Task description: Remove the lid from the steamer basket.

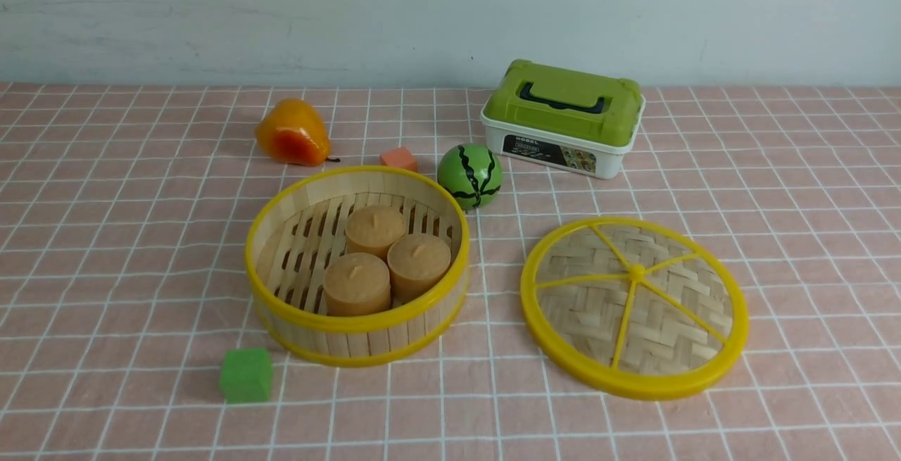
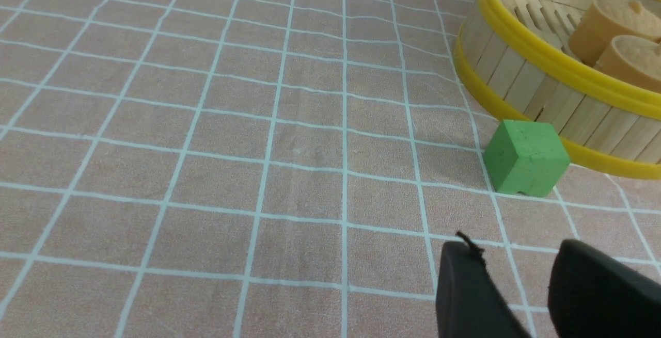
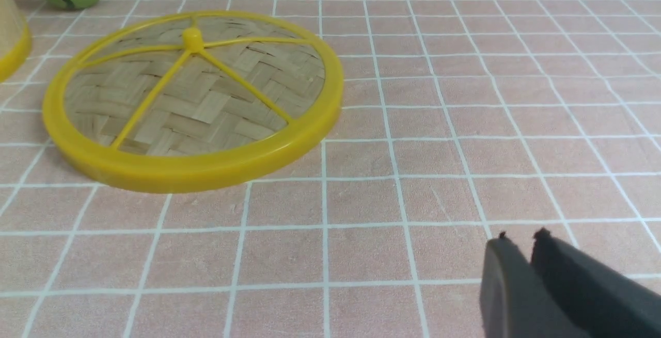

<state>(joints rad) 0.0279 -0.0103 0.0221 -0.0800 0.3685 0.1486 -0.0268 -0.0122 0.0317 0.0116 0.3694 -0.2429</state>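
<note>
Task state: we judge the job done, since the lid [image 1: 633, 306] lies flat on the checked cloth [image 1: 127, 292], apart from the steamer basket [image 1: 357, 264], which stands open.

Lid position: ahead of our right gripper [image 3: 521, 247] and off toward the basket side, well apart from its tips; nothing touches it.

Basket position: ahead of our left gripper [image 2: 516, 255], near but not touching. Three tan cakes [image 1: 387, 264] sit on its slatted floor, and a green block [image 2: 525, 157] lies between the left tips and the basket wall.

Right gripper: empty, its jaws drawn almost together with only a narrow slit between them; with so little of the tips in view, we cannot say they fully meet.

Left gripper: empty, with a plain gap between its two fingers [image 2: 465, 286], low over bare cloth.

How the lid should handle: we expect it to be light and fairly stiff, with a smooth plastic rim that could slip and thin spokes that could bend.

Where to hold: the central knob [image 3: 192, 35] if lifting from above, otherwise the thick rim [image 3: 206, 170] on the side nearest the right tips.

Beyond the lid: a toy watermelon [image 1: 469, 176] and a green-lidded box [image 1: 563, 120].
</note>
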